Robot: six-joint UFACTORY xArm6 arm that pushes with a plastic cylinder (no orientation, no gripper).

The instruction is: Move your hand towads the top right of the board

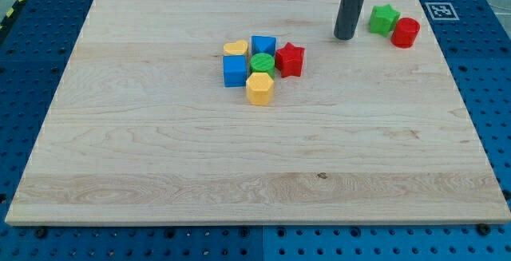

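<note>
Wooden board (160, 149) — my tip (345, 37), a bare rod grasping nothing, left of green star (384, 18).

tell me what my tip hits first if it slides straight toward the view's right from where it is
Most likely the green star block, which sits just right of my tip, with the red cylinder right behind it. Depth is hard to judge, so it might only graze it.
</note>
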